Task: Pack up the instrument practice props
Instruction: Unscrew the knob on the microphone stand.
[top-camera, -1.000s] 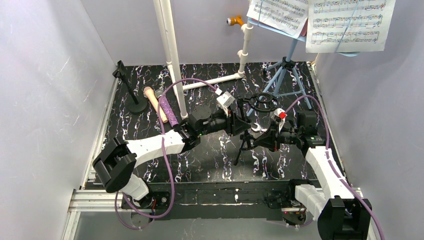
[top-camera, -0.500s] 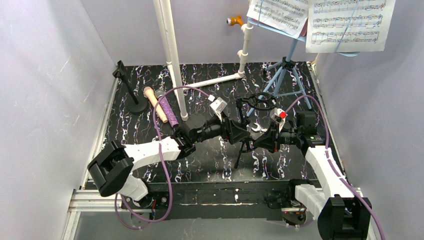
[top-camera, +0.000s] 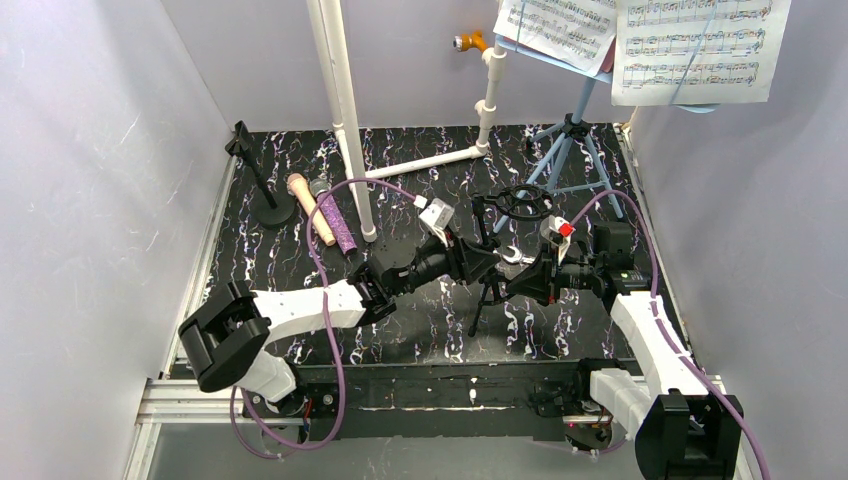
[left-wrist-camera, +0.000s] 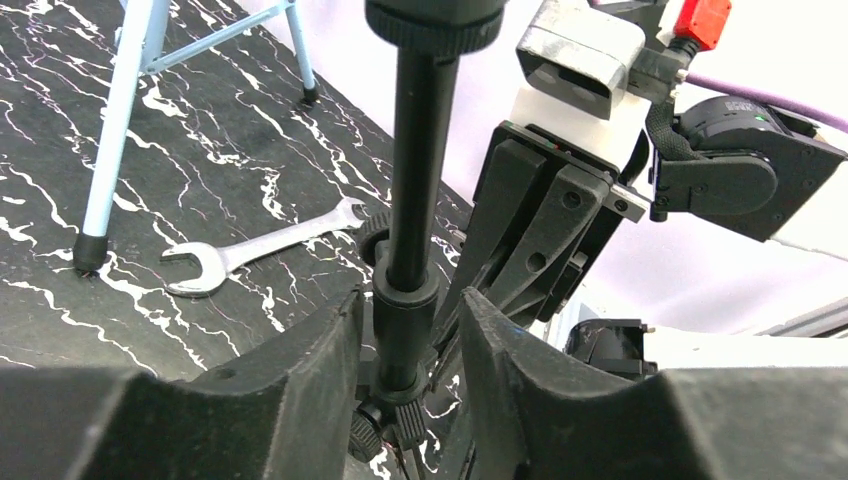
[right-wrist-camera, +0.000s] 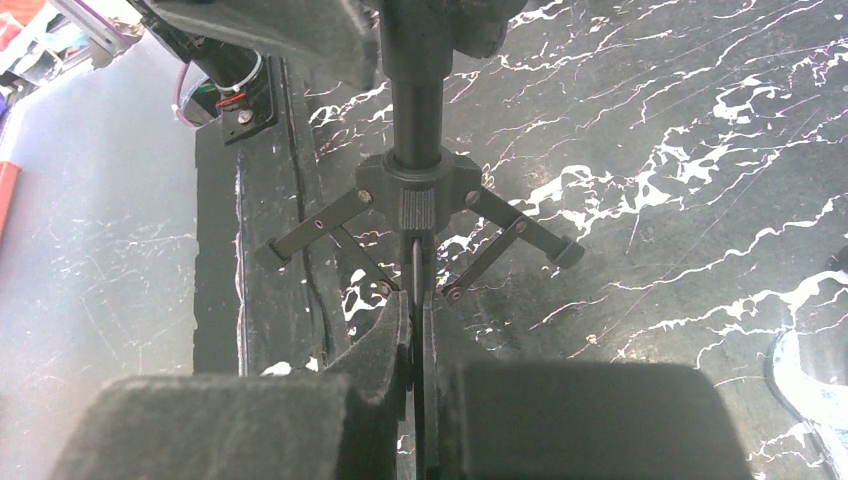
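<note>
A: Arms?
B: Both reach inward over worktop (top-camera: 400, 335) centre. Left end effector (left-wrist-camera: 405, 318) apart astride black mic tripod (left-wrist-camera: 412, 180) post, contact unclear; right end effector (right-wrist-camera: 415, 312) clamped on one leg.
A: Tripod axis?
B: Upright, legs down

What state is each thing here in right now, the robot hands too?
Black tripod: upright, legs spread.
Right gripper: shut on a tripod leg.
Left gripper: open, straddling the tripod's pole.
Blue music stand: standing, sheet music on it.
Peach microphone and purple microphone: lying flat.
Round-base stand: upright.
Wrench: lying flat.
</note>
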